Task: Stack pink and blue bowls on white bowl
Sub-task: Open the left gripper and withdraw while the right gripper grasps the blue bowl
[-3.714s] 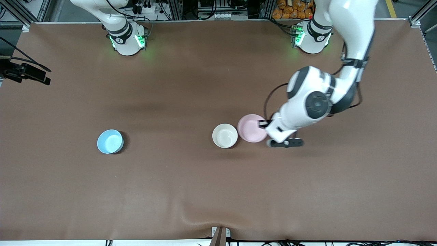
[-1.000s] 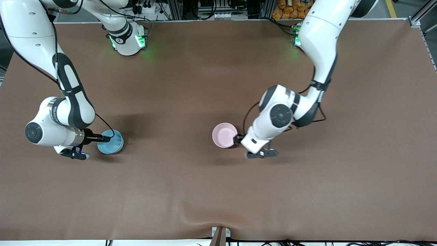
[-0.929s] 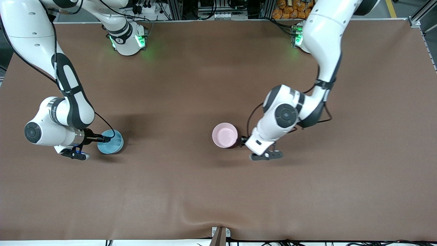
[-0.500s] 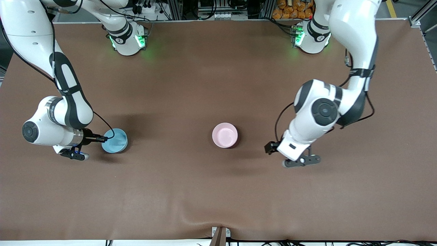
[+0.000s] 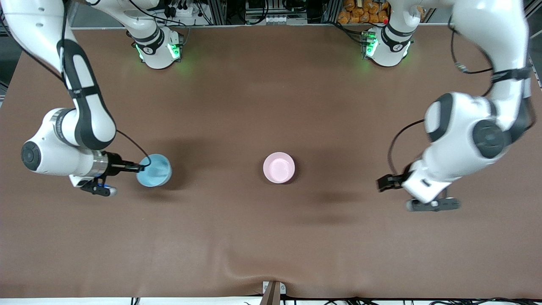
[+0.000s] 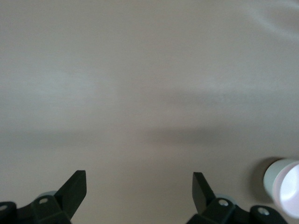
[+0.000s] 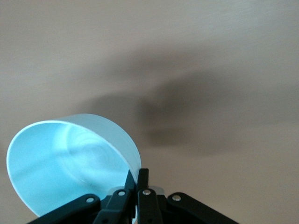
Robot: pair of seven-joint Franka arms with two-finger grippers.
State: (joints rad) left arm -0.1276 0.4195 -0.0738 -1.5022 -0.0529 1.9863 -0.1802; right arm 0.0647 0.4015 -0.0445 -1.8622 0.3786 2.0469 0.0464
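Observation:
The pale pink bowl (image 5: 279, 167) sits in the middle of the table, nested in the white bowl. Only a pale white wall (image 6: 272, 175) of that bowl shows, under the pink inside (image 6: 290, 189), in the left wrist view. My right gripper (image 5: 142, 167) is shut on the rim of the light blue bowl (image 5: 154, 170) and holds it tilted above the table, toward the right arm's end. The right wrist view shows its fingertips (image 7: 138, 175) pinching the blue bowl's wall (image 7: 65, 172). My left gripper (image 5: 383, 183) is open and empty (image 6: 139, 176) over bare table toward the left arm's end.
The brown table cover (image 5: 271, 237) has a raised wrinkle near the front edge. A small metal bracket (image 5: 273, 290) stands at the middle of that edge. Both arm bases (image 5: 159, 46) (image 5: 387, 44) stand along the table's other long edge.
The left gripper has let go of the pink bowl on the white bowl and drawn away toward its end of the table. The right gripper has lifted the blue bowl and carried it toward the pink bowl.

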